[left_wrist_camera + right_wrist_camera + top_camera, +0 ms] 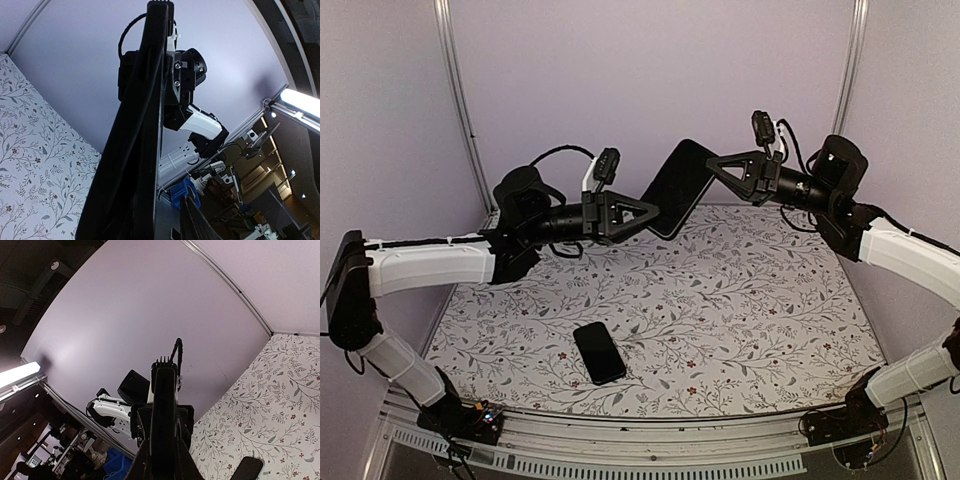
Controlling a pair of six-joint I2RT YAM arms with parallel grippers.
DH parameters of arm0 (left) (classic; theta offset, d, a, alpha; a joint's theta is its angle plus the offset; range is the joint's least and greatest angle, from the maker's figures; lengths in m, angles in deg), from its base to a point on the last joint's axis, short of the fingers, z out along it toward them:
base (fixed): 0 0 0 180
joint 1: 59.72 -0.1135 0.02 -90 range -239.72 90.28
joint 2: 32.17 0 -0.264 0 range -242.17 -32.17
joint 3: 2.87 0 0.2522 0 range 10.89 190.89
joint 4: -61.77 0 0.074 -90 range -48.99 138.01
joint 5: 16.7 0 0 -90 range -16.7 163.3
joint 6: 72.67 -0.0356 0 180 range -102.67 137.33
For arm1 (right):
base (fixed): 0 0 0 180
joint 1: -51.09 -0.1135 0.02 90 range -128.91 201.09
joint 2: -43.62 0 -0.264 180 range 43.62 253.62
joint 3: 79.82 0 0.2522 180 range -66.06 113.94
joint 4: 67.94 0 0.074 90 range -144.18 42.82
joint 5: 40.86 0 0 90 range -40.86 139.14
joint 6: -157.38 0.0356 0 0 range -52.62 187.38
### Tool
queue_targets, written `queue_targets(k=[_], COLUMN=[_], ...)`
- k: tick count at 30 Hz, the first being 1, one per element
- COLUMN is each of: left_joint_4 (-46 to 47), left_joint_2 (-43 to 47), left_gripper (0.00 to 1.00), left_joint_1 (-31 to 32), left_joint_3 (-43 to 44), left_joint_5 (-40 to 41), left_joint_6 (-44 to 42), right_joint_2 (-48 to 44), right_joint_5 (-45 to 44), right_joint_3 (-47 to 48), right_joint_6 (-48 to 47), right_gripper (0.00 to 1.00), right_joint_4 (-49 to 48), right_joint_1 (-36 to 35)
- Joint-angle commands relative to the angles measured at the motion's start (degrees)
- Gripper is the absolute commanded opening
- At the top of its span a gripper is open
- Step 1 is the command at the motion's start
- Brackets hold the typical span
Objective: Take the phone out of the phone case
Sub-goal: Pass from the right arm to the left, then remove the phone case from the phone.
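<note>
Above the table (770, 300), left hand (645, 212) and right hand (712, 165) pinch the phone case (677, 190); the phone (600, 352) lies outside it.

You have two arms to count, the left arm (430, 262) and the right arm (910, 250). That gives you two grippers, one left gripper (645, 212) and one right gripper (715, 165). You see one phone case (678, 188), one phone (600, 352) and one floral-patterned table (770, 300).
</note>
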Motion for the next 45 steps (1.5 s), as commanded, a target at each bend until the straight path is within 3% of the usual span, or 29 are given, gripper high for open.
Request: queue_targets(k=[1, 5, 10, 12, 16, 17, 21, 25, 33, 39, 45], left_joint_4=[2.4, 3.1, 4.3, 4.2, 0.3, -0.2, -0.1, 5.7, 5.7, 6.5, 7.5], left_joint_2=[-1.9, -2.7, -3.8, -3.6, -3.5, -3.6, -4.6, -6.5, -10.2, -13.1, -11.6], left_gripper=[0.3, 0.2, 0.0, 0.0, 0.0, 0.0, 0.0, 0.0, 0.0, 0.0, 0.0], left_joint_1=[1.2, 1.3, 1.3, 1.2, 0.8, 0.6, -1.1, -2.3, -3.3, -3.4, -2.5], left_joint_3=[2.7, 3.0, 3.9, 3.8, 3.7, 3.4, 0.6, -2.2, -0.8, 0.7, -2.6], left_joint_5=[1.5, 1.7, 1.8, 2.7, 6.4, 7.6, 12.1, 15.3, 22.0, 24.5, 33.3], left_joint_6=[-0.2, -0.1, 0.8, 1.1, 2.2, 2.9, 10.9, 19.8, 31.0, 36.7, 41.8], right_joint_2=[0.1, 0.4, 0.5, 0.1, -1.0, -1.4, -3.0, -4.1, -2.1, 4.3, 11.6], right_joint_5=[1.0, 1.0, 0.4, -0.9, -6.2, -7.8, -12.5, -14.5, -11.6, -12.0, -15.4], right_joint_3=[-0.4, -0.8, -1.6, -1.4, 0.5, 0.8, -1.9, -9.2, -19.5, -20.3, -17.0], right_joint_6=[-0.5, -0.7, -1.0, -2.5, -10.6, -13.9, -21.7, -24.2, -16.2, -9.4, -1.8], right_gripper=[0.0, 0.0, 0.0, 0.05, 0.87, 0.97, 0.99, 0.99, 0.94, 0.84, 0.74], right_joint_4=[-2.3, -2.3, -1.9, 1.0, 11.2, 13.3, 15.9, 9.8, -4.9, -11.7, -15.1], right_joint_1=[-2.2, -2.6, -2.7, -2.8, -2.6, -2.5, -2.0, -2.0, -2.6, -3.7, -6.1])
